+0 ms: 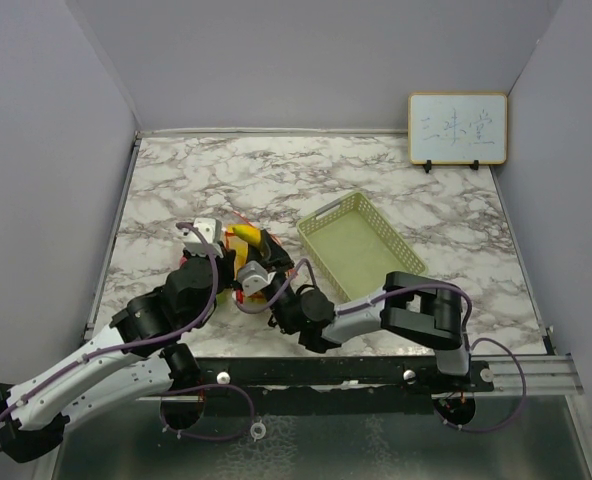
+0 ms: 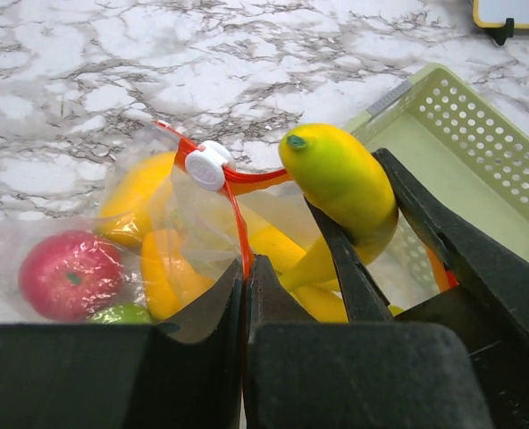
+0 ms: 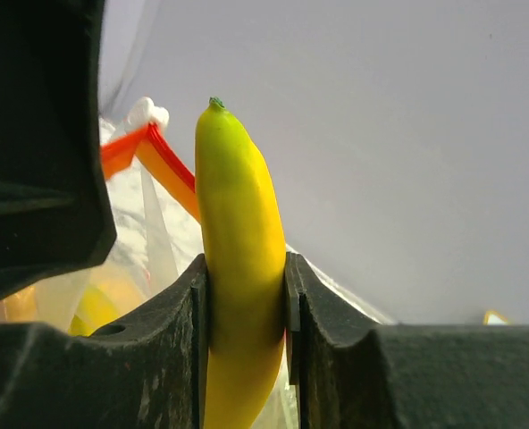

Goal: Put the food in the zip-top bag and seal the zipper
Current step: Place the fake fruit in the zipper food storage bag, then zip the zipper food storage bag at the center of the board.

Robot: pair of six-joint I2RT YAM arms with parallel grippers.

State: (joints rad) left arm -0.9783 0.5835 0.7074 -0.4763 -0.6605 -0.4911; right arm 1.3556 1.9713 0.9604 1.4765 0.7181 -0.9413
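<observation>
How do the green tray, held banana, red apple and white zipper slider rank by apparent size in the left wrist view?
1. green tray, though partly out of frame
2. banana, enlarged by nearness to the camera
3. red apple
4. white zipper slider, clearly smallest

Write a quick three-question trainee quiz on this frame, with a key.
1. True or false: the right tool is shut on a yellow banana.
2. Pick one. The left tool is: A) open, holding nothing; B) shut on the mouth edge of the zip-top bag; C) out of view.
3. Short answer: what colour is the round piece lying inside the bag?

Key: 1 true; 2 B; 3 red.
</observation>
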